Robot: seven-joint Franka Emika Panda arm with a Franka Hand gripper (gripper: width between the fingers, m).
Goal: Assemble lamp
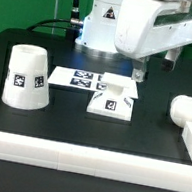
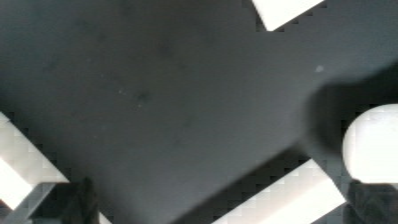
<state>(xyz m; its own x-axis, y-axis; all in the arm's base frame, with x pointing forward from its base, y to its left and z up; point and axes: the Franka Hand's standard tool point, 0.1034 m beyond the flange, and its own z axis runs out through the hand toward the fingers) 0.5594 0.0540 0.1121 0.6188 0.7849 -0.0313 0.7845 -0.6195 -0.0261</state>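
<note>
Shade (image 1: 26, 77) stands at the exterior view's left on the tabletop (image 1: 148, 138), base (image 1: 113, 100) lies centre, bulb (image 1: 186, 109) right. Hand (image 1: 138, 75) hangs over the base's far edge; fingers are spread open.

Exterior view: bright, even lighting; white surfaces nearly overexposed against the matte black tabletop (image 1: 79, 127); shadows soft. Wrist view: dim, heavily blurred; the bulb (image 2: 377, 150) glares white, edges unfocused.
</note>
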